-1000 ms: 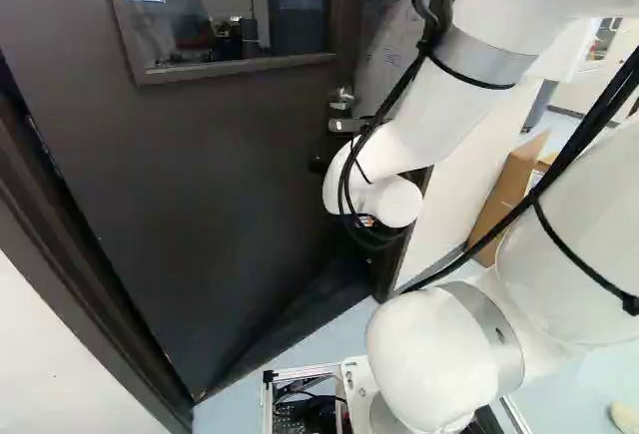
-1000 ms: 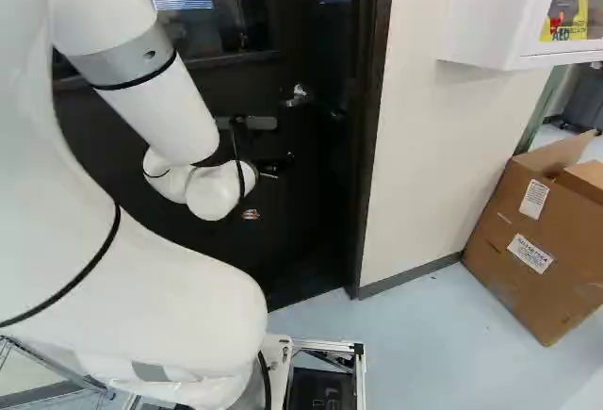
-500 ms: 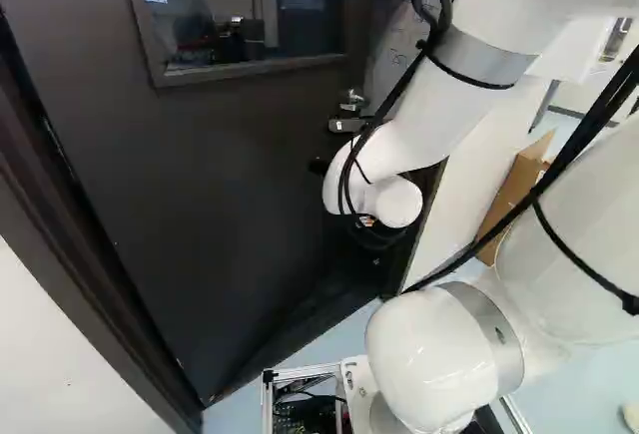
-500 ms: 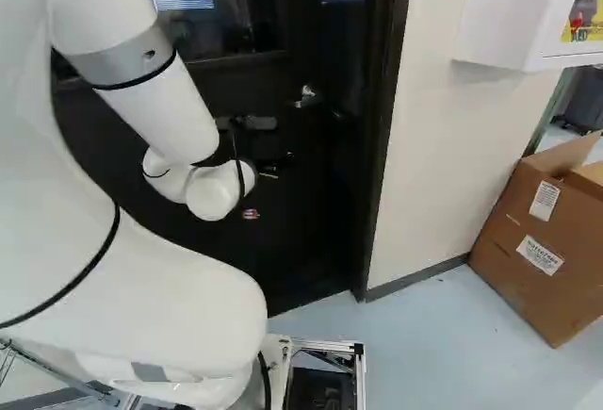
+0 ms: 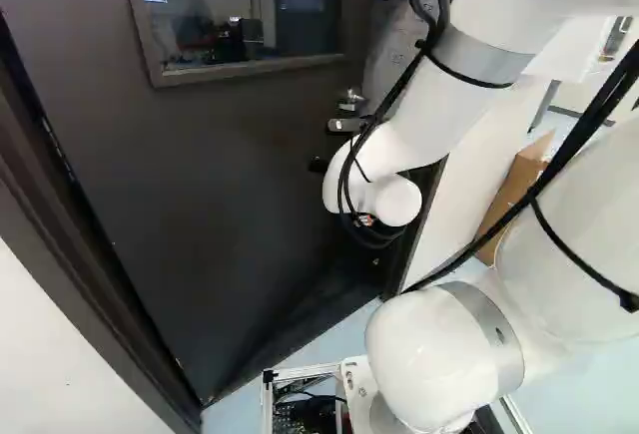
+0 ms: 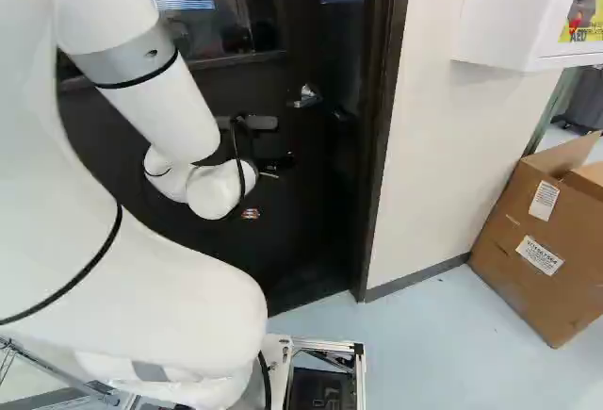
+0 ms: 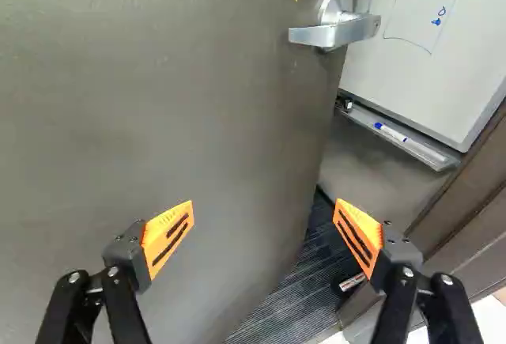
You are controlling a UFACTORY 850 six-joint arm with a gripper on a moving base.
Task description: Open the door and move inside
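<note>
Dark grey windowed door (image 5: 220,185) stands ajar, ahead of white arm (image 5: 439,105). Black two-fingered gripper (image 5: 318,166) spread wide, orange pads (image 7: 168,236) well apart. One finger before door face, other before gap beside dark frame (image 6: 382,137). Silver metal lever handle (image 7: 330,32) on door, ahead of gripper, clear of both fingertips. Finger contact with door: can't tell from here. Past door edge, whiteboard (image 7: 443,51). Brown cardboard box (image 6: 528,250) by cream wall (image 6: 438,137).
</note>
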